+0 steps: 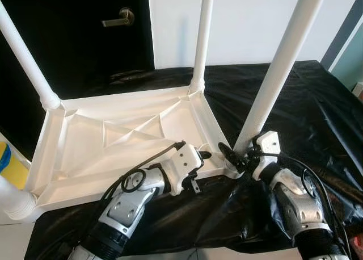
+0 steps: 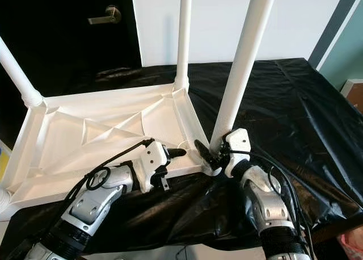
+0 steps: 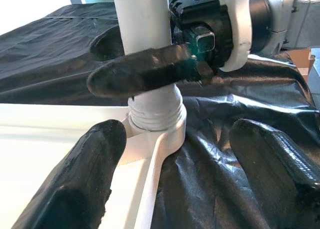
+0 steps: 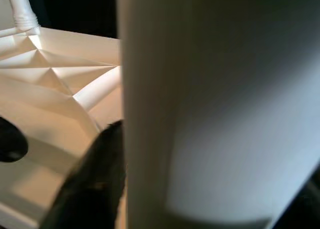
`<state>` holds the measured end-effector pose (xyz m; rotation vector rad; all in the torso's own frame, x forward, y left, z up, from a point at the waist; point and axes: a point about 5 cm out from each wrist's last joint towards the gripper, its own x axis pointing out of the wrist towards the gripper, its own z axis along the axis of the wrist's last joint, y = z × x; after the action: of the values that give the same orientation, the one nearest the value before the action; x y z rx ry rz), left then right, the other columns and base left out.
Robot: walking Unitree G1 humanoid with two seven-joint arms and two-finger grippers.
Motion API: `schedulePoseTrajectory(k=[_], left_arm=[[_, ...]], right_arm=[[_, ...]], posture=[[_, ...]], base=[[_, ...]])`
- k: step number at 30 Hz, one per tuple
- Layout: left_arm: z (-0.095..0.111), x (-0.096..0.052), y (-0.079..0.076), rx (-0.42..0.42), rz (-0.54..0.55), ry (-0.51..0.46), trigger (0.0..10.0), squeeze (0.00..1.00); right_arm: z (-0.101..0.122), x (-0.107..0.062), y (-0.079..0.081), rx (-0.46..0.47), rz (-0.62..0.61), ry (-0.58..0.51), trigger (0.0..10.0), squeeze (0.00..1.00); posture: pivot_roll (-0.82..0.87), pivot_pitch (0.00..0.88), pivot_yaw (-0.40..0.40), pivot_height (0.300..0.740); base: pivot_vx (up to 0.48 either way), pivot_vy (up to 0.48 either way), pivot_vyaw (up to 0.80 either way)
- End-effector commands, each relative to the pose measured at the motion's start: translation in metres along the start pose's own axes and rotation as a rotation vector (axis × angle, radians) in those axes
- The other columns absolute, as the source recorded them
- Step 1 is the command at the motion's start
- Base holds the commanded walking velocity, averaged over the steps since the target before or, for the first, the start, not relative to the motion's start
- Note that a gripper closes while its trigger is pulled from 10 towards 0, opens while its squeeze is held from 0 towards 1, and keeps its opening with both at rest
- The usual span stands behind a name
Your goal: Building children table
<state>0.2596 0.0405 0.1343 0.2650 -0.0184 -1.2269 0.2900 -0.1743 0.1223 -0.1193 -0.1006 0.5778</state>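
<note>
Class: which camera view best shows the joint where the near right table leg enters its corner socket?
The left wrist view: the leg meets the socket in close-up, right gripper around the leg. The eye views show the joint small, partly behind the gripper. The right wrist view shows just the leg.

Both eye views are bright and sharp, lit evenly by daylight off the pale wall behind the upturned white plastic table top (image 1: pixel 122 143). The glossy black plastic sheet (image 1: pixel 295 107) draped under that table top carries soft grey glare along its creases, strongest to the robot's right of it. The dark door (image 1: pixel 85 33) beyond it is almost featureless black. In the right wrist view the white tubular table leg (image 4: pixel 215 104) is blurred, shaded on one side.
</note>
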Motion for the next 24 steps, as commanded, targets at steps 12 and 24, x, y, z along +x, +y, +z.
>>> schedulePoseTrajectory(k=[12,24], left_arm=[[0.001,0.002,0.001,0.007,-0.002,-0.009,10.0,0.0],[0.002,0.007,0.001,0.007,-0.003,-0.017,10.0,0.0]], right_arm=[[-0.011,-0.01,-0.004,0.017,0.011,0.045,7.8,0.0],[-0.022,-0.011,-0.01,0.003,-0.142,0.115,10.0,0.0]], posture=[[-0.04,0.0,-0.029,0.74],[-0.05,0.0,-0.03,0.74]], base=[[0.0,0.0,0.0],[0.0,0.0,0.0]])
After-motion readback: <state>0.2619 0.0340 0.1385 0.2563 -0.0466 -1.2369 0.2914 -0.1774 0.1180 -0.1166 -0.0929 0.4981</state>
